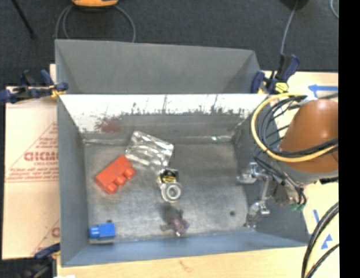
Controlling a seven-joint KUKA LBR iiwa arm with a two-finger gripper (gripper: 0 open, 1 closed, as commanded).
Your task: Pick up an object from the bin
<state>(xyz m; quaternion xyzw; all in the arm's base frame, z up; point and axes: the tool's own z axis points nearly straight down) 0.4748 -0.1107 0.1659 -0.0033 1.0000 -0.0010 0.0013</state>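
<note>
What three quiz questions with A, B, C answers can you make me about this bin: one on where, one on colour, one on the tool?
1. Where is the blue block?
A. bottom-left corner of the bin
B. middle
C. beside the tool

2. What colour is the studded brick?
A. green
B. orange-red
C. white

3. What is between the tool's fingers?
A. a ring
B. nothing
C. the brick

Answers:
1 A, it sits against that corner.
2 B, it is plainly orange-red.
3 B, the fingers stand apart over bare floor at the right.
</note>
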